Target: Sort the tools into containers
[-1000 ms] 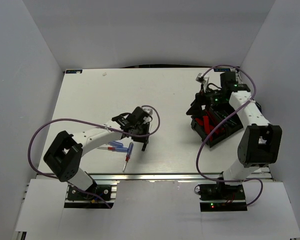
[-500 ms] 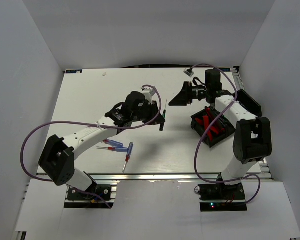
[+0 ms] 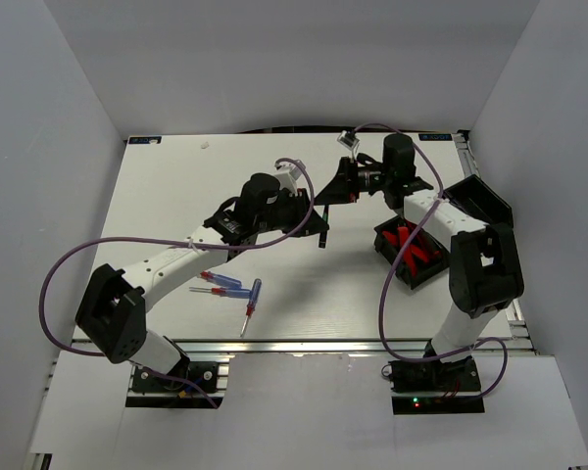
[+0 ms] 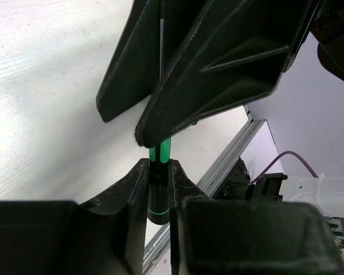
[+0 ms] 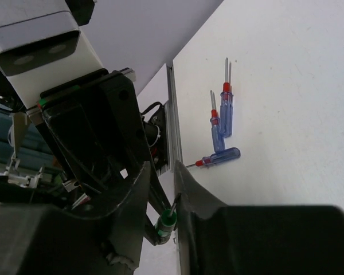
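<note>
My left gripper (image 3: pixel 318 225) (image 4: pixel 159 172) hangs over the table's middle, shut on the handle of a black-green screwdriver (image 3: pixel 322 235) (image 4: pixel 159 186), whose thin shaft points away from it. My right gripper (image 3: pixel 321 194) (image 5: pixel 162 172) has come against it from the right. Its fingers (image 4: pixel 218 63) stand narrowly apart on either side of the shaft, which touches one finger. Whether they pinch it does not show. Three blue-and-red screwdrivers (image 3: pixel 230 287) (image 5: pixel 222 117) lie near the front left. Red-and-black knives (image 3: pixel 412 245) lie in a black bin (image 3: pixel 384 250) on the right.
A second black bin (image 3: pixel 482 199) sits behind the right arm near the right wall. White walls close off the left, the back and the right. A metal rail (image 3: pixel 323 343) runs along the table's front edge. Purple cables loop off both arms.
The left arm lifted the black-green screwdriver from beside the blue ones and carried it back and right. The right arm swung left from the knife bin to meet it, and its jaws narrowed.
</note>
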Motion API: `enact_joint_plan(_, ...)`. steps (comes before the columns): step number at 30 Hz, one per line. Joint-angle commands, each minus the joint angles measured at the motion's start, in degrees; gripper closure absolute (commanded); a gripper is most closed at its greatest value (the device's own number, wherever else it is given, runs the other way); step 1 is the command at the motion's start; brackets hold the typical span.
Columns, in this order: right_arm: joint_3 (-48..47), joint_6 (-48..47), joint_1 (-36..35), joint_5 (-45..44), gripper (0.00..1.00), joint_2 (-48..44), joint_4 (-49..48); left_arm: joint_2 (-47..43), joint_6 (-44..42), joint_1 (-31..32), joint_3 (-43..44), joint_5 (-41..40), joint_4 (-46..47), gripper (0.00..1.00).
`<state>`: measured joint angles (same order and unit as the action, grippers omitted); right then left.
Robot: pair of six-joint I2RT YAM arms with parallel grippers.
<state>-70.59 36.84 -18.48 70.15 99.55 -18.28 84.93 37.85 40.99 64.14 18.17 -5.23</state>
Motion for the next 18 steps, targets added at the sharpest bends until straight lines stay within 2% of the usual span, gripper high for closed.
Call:
enact_joint_plan(1, 0.2, 3.7, -0.1, 1.6, 0.71, 0.1, -6.5, -3.1, 0.5, -0.3, 1.3, 0.8, 1.5, 1.00)
enact_joint_plan(2, 0.3, 3.7, -0.1, 1.7, 0.80, -0.1, -6.7, -3.4, 0.6, -0.4, 1.2, 0.7, 1.5, 1.00)
enact_joint_plan(6, 0.2, 2.5, -0.2, 1.8, 0.96, -0.8, -6.4, -4.2, 0.9, -0.8, 0.2, 0.5, 2.0, 1.00)
enact_joint_plan(7, -0.2, 1.8, -0.2, 1.8, 0.98, -0.8, -5.5, -4.4, 1.2, -0.9, 0.0, 0.4, 2.0, 0.97)
enact_joint_plan(8, -0.5, 0.9, -0.1, 1.7, 1.00, -1.1, -4.4, -4.6, 1.4, -1.0, -0.2, 0.2, 1.9, 0.90)
enact_joint_plan(9, -1.0, -1.9, -0.2, 1.6, 1.00, -1.1, -3.0, -4.7, 1.4, -1.0, -0.2, -0.1, 2.0, 0.73)
enact_joint_plan(11, -2.5, -4.7, -0.1, 1.2, 1.00, -1.4, 1.4, -5.2, 1.8, -1.0, -0.6, -1.1, 1.6, 0.57)
enact_joint_plan(12, -3.1, -8.1, -0.1, 1.1, 1.00, -1.5, 2.9, -5.4, 1.8, -1.1, -0.8, -1.5, 1.7, 0.45)
enact_joint_plan(16, -7.1, -19.0, 0.0, -1.0, 1.00, -2.0, 15.2, -6.8, 1.3, -1.3, -1.6, -2.4, 1.6, 0.31)
enact_joint_plan(18, -9.3, -23.1, 0.5, -2.1, 1.00, -2.2, 18.5, -7.6, 0.9, -1.5, -2.1, -2.4, 1.7, 0.29)
